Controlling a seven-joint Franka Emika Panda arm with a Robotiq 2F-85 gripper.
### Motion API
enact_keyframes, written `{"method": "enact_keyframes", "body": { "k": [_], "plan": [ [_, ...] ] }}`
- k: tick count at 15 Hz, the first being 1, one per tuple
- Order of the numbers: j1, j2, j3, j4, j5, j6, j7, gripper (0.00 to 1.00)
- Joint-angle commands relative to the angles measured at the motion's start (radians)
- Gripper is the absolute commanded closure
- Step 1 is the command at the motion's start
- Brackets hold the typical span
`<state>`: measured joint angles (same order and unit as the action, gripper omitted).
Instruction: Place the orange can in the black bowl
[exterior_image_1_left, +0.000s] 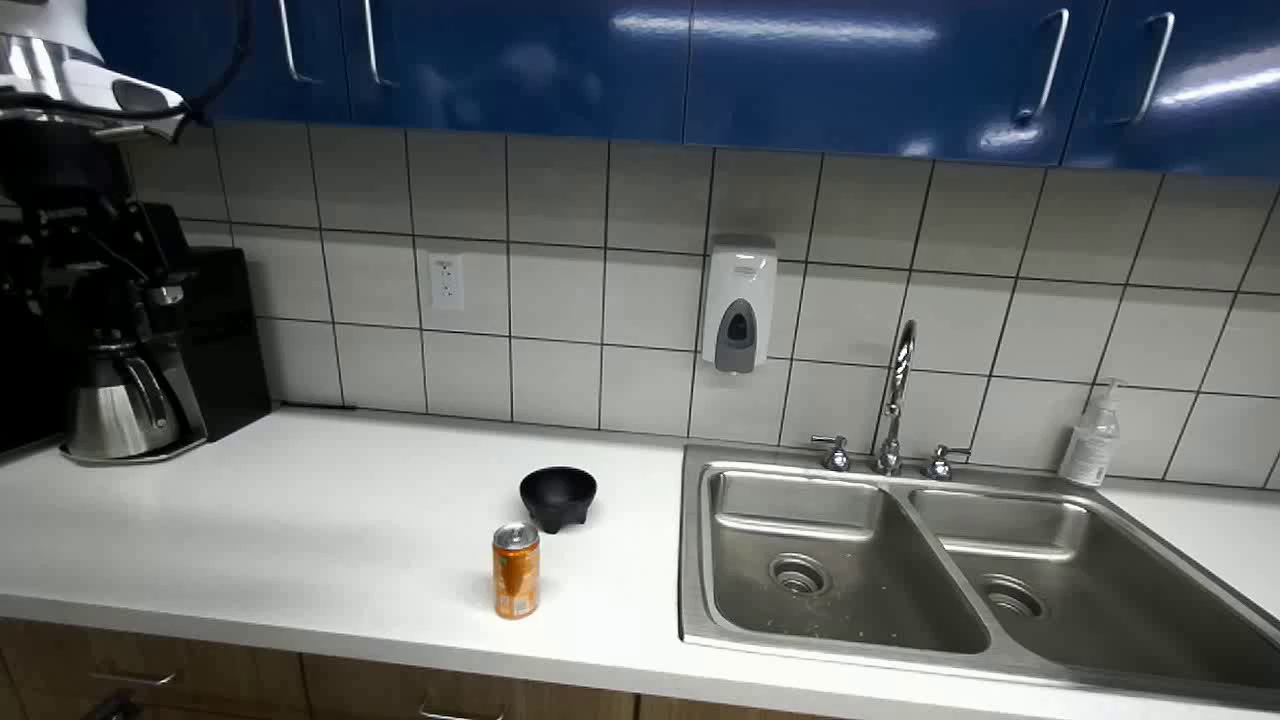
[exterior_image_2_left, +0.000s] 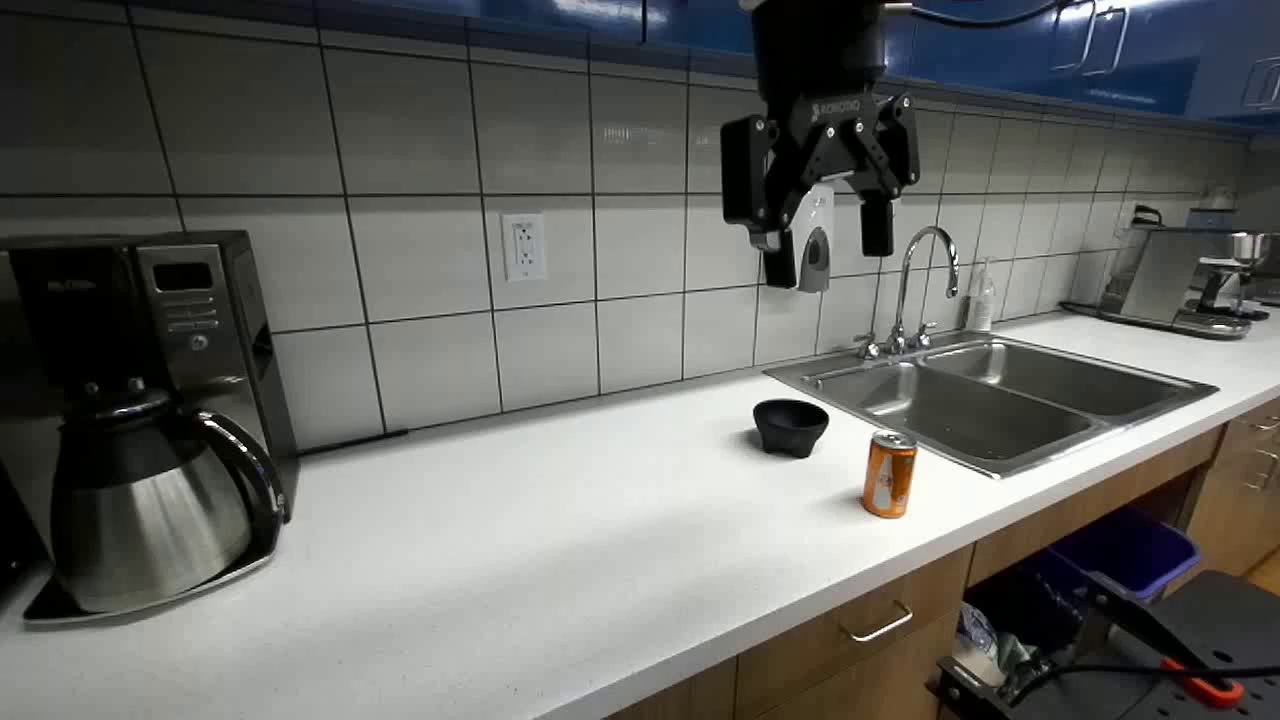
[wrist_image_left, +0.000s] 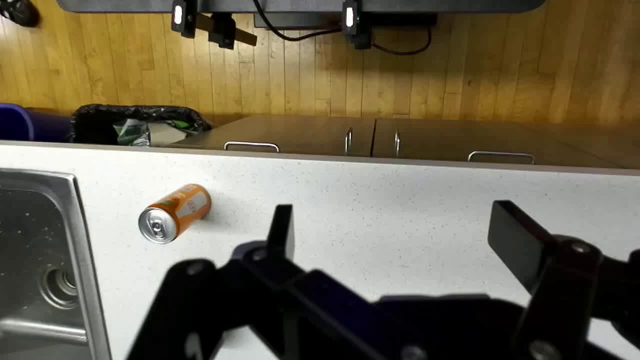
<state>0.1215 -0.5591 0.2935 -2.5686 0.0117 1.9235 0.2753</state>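
The gripper (exterior_image_2_left: 829, 262) is being held high above the counter (exterior_image_2_left: 500, 540); its fingers (wrist_image_left: 515, 237) are being shown wide apart, with nothing being gripped. The orange can (wrist_image_left: 175, 214) is being borne upright by the counter, near the sink (wrist_image_left: 87, 260), its long axis being held vertical. In the wrist view, with twelve at the top edge, the can is being shown at about nine o'clock from the gap between the fingers, outside their span. Its silvery top is being pointed toward eight there, seemingly by the camera angle alone. From the gripper in an exterior view, the can (exterior_image_1_left: 516, 572) is being seen toward four o'clock.

The fingers are being spaced along the nine-to-three line, so a shift toward nine and then a straight descent over the round sides are probably being called for. The black bowl (exterior_image_2_left: 790, 428) is being seen in an exterior view at about ten o'clock from the can, near but not touching; a nudge to it is perhaps being risked should the descent be made off-centre.
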Motion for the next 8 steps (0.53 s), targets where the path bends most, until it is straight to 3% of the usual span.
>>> {"method": "enact_keyframes", "body": {
  "k": [1,8],
  "plan": [
    [0.017,0.003,-0.015,0.001,-0.009,-0.001,0.008,0.00],
    [0.014,0.011,-0.017,-0.008,-0.016,0.010,0.001,0.00]
  ]
}}
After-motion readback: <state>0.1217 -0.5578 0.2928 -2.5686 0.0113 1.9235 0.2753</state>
